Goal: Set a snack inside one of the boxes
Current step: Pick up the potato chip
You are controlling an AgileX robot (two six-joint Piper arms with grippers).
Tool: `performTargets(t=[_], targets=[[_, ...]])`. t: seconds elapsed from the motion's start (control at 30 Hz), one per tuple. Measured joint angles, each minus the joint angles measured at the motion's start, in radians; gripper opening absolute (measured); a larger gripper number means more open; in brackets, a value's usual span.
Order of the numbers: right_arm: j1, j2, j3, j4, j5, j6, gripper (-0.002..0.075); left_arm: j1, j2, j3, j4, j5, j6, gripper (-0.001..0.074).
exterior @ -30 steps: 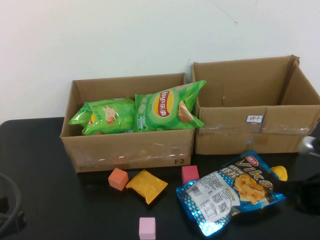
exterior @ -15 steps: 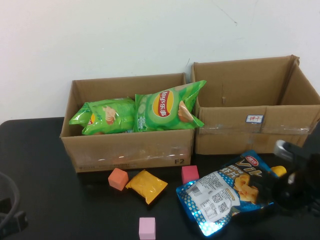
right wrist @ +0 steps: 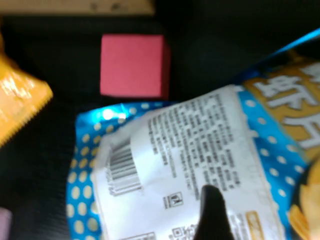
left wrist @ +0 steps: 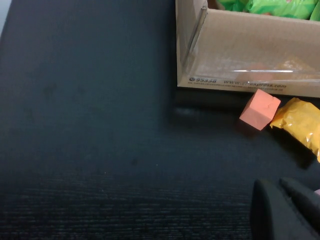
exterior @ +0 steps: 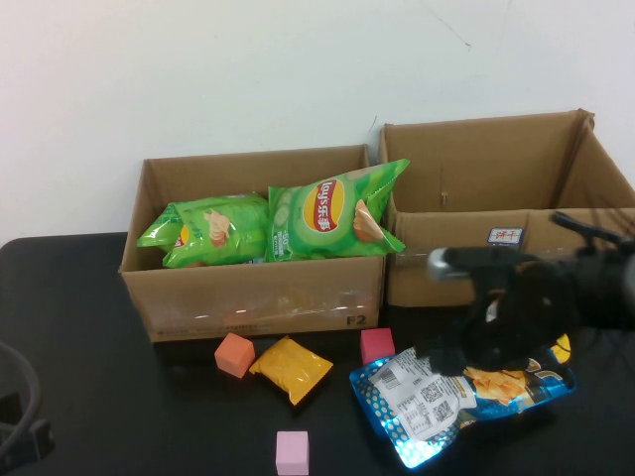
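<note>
Blue snack bag (exterior: pixel 466 397) lies flat on the table (exterior: pixel 99 397), white label up.
Right end effector (exterior: pixel 474 347) hovers over it, opening unclear; left end effector (left wrist: pixel 285 210) closed; red cube (exterior: pixel 377 345) beside.

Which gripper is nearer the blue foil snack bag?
Right. The right gripper hovers directly over the blue foil snack bag; the left gripper sits far off near the table's left edge.

The high view looks down at the black counter (exterior: pixel 99 327) from the robot's side. Both wrist views sit closer, sharing the yellow foil packet (left wrist: pixel 300 122) with it.
</note>
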Motion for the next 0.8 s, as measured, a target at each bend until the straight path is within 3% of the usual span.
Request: performTargets(t=[0.2,0.4,0.5,0.7,0.8], targets=[[0.018,0.138,-0.148,-0.128,0.208,-0.046,0.0458,0.0,0.0,0.0,0.002,0.0,0.0,-0.0002],[0.025,0.191,-0.224,-0.169,0.277,-0.053,0.0445,0.0,0.0,0.0,0.002,0.0,0.0,-0.0002],[0.029,0.196,-0.231,-0.17,0.287,-0.058,0.0358,0.0,0.0,0.0,0.002,0.0,0.001,-0.0002],[0.031,0.199,-0.233,-0.189,0.299,-0.081,0.0088,0.0,0.0,0.0,0.002,0.0,0.004,-0.0002],[0.031,0.201,-0.233,-0.191,0.301,-0.084,0.0034,0.0,0.0,0.0,0.002,0.0,0.004,-0.0002]])
